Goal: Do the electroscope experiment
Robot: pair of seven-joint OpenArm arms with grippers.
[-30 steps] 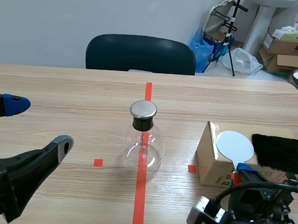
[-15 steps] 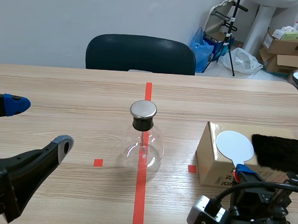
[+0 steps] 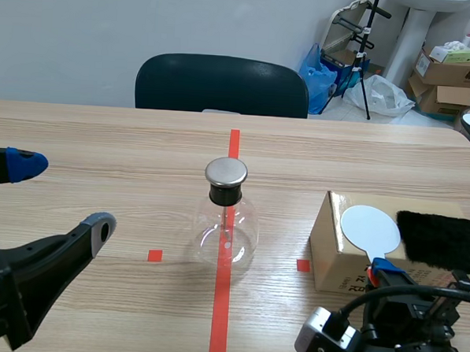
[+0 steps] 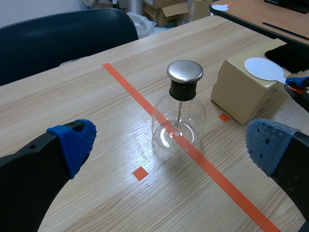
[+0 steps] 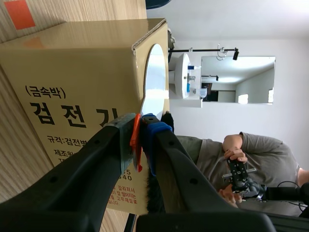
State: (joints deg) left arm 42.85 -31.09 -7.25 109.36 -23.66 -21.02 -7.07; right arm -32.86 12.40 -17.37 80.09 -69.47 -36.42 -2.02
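A glass flask electroscope (image 3: 226,223) with a metal cap stands on the red tape line at mid table. It also shows ahead of my left gripper (image 4: 169,145), between its wide-apart fingers. That left gripper (image 3: 60,194) is open and holds nothing. A cardboard box (image 3: 337,252) at the right carries a white disc paddle (image 3: 370,229) and a black fur cloth (image 3: 439,238). My right gripper (image 3: 384,267) is at the box's front edge. In the right wrist view this gripper (image 5: 137,128) is shut on the paddle's orange handle (image 5: 136,140), with the disc (image 5: 153,82) lying on the box (image 5: 72,72).
A dark chair (image 3: 222,85) stands behind the table's far edge. Boxes, bags and a tripod fill the back right corner. A person in a grey shirt (image 5: 256,164) holds a controller beyond the box. Bare tabletop lies left of the flask.
My right gripper has closed at the box's front. Nothing else has moved.
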